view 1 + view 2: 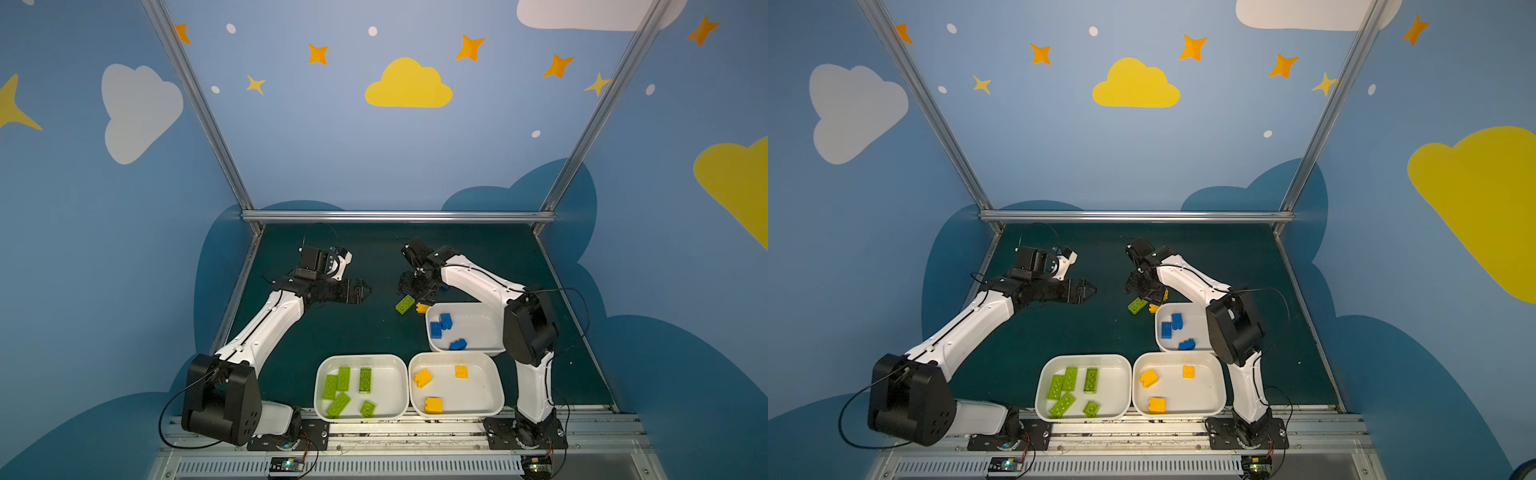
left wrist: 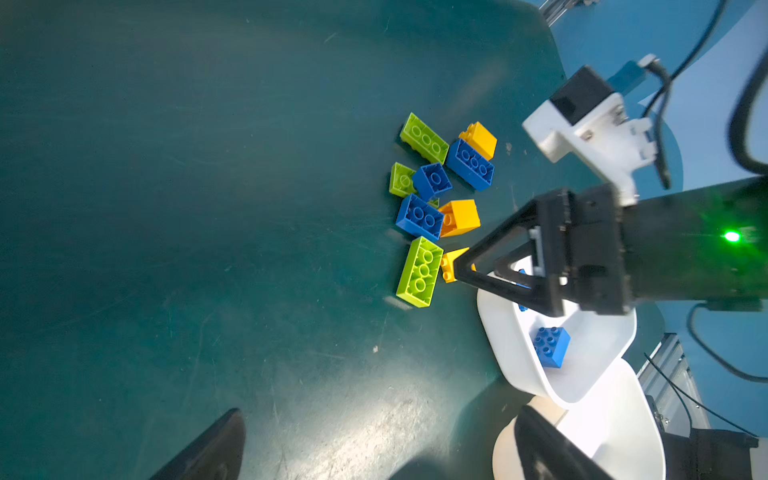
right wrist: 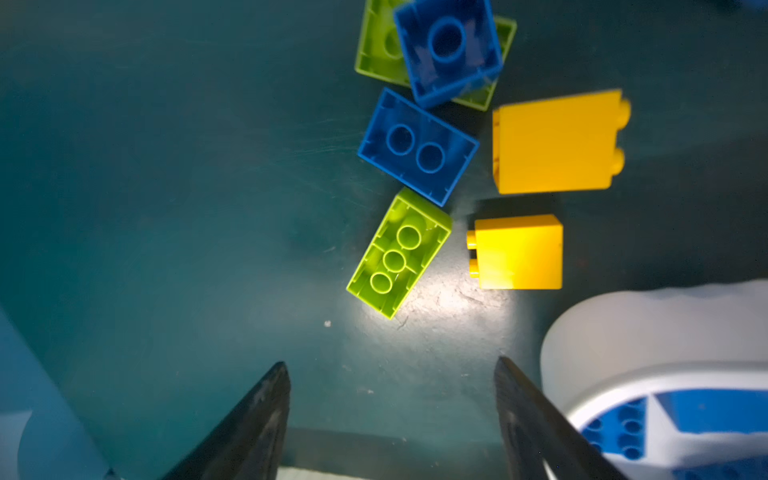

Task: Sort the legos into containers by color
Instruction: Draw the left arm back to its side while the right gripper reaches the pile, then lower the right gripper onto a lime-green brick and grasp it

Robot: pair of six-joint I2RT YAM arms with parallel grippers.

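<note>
Dark green tabletop (image 3: 166,208): lime-green brick (image 3: 399,253) lies ahead of the right gripper (image 3: 390,362), fingers parted and empty, its long axis slanting away from their gap; left gripper (image 1: 365,289), spread wide and empty, sits farther off

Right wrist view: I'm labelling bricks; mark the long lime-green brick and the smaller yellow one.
Long lime-green plastic brick (image 3: 399,253), right wrist view, open underside.
Smaller yellow plastic brick (image 3: 519,251), right wrist view, smooth side.

Three blue bricks (image 1: 445,321) are held in the far white tray (image 1: 478,332). Three yellow bricks (image 1: 423,378) are held in a second tray (image 1: 469,399), butted against its near edge; five green bricks (image 1: 343,378) are held in a third tray (image 1: 390,386), near-left of it. A mixed heap (image 2: 419,216) is piled off its far-left corner, mostly underside-up.
</note>
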